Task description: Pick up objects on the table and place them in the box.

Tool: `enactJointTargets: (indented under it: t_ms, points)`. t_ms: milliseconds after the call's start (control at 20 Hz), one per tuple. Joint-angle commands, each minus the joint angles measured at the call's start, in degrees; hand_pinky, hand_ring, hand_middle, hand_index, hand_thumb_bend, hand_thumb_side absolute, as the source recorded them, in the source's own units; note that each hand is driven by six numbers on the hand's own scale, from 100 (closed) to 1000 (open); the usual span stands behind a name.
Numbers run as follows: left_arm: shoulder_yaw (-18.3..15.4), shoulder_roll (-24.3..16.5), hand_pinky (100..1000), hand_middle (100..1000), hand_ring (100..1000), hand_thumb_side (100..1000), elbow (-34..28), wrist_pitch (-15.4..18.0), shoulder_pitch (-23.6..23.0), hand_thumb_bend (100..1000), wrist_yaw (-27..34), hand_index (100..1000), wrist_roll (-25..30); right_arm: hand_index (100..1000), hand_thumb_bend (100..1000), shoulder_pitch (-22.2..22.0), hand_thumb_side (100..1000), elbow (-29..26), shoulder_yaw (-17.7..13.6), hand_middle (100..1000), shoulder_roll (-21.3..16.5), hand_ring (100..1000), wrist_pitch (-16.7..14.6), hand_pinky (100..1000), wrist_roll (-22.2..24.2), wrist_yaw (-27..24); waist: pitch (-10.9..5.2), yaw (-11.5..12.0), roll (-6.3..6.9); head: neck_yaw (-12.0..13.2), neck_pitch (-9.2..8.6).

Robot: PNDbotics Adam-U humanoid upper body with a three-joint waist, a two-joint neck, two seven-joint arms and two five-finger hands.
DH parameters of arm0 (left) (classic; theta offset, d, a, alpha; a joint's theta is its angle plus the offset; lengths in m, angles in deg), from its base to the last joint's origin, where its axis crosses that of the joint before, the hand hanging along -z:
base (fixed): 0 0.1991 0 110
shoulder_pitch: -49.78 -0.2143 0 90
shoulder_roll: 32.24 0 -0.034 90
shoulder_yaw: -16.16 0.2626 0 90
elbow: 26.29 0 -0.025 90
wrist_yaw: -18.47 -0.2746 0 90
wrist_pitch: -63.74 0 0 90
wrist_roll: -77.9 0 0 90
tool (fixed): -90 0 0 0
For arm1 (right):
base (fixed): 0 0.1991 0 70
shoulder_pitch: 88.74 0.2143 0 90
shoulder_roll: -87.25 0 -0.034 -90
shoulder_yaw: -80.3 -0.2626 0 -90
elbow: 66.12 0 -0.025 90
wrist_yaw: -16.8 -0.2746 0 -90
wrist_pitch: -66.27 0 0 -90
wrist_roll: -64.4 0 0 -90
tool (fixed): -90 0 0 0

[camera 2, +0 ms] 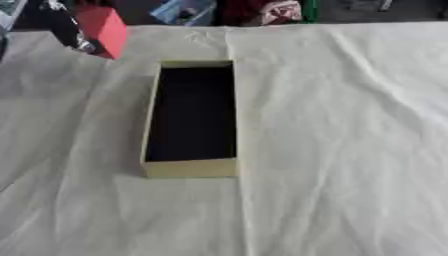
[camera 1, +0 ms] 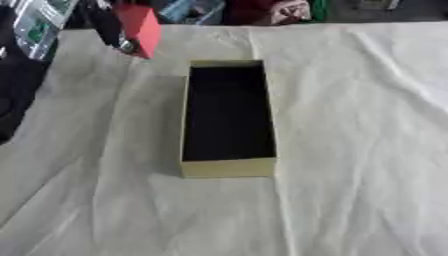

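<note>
Left eye view shows a long, narrow cardboard box [camera 1: 227,117], pale yellow outside and black inside, standing open near the middle of a bench [camera 1: 359,150] draped in a wrinkled cream cloth. Its long axis runs away from the robot, toward the far edge, and nothing can be seen inside it.

At the far left, up beyond the box's far left corner, the left robot hand [camera 1: 112,30], black with a glint of silver, comes in from the upper left and holds a chunky, cube-like red block [camera 1: 140,27] above the cloth. The block stands roughly upright with a lower corner tilted down toward the bench; the dark fingers appear wrapped about its left side, though how they lie on it is hard to make out. The right robot hand shows in neither view.

The block is well apart from the box opening, lying up and to the left of it. To drop it in, the left hand would likely need to travel toward the robot and to the right, and turning a side of the block along the box's long axis should help it clear the narrow walls.
</note>
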Motion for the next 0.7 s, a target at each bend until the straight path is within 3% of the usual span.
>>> enactJointTargets:
  t_ms: [50,700]
  points:
    - [0.76,1.19,686,637,676,100,-1.76,-1.16,1.93,256,1.0,679,-0.19,847,100,0.91,445,-0.81,-0.68,873,-2.19,866,-0.03,875,0.13,-0.62,-2.43,-0.05,0.24,-0.35,0.63]
    - [4.92,5.96,675,639,672,100,-4.43,-3.14,2.45,231,6.94,680,1.22,847,100,1.51,446,-0.81,-0.52,873,-2.03,866,-0.04,876,0.41,-1.1,-2.66,-0.32,0.86,-0.42,0.87]
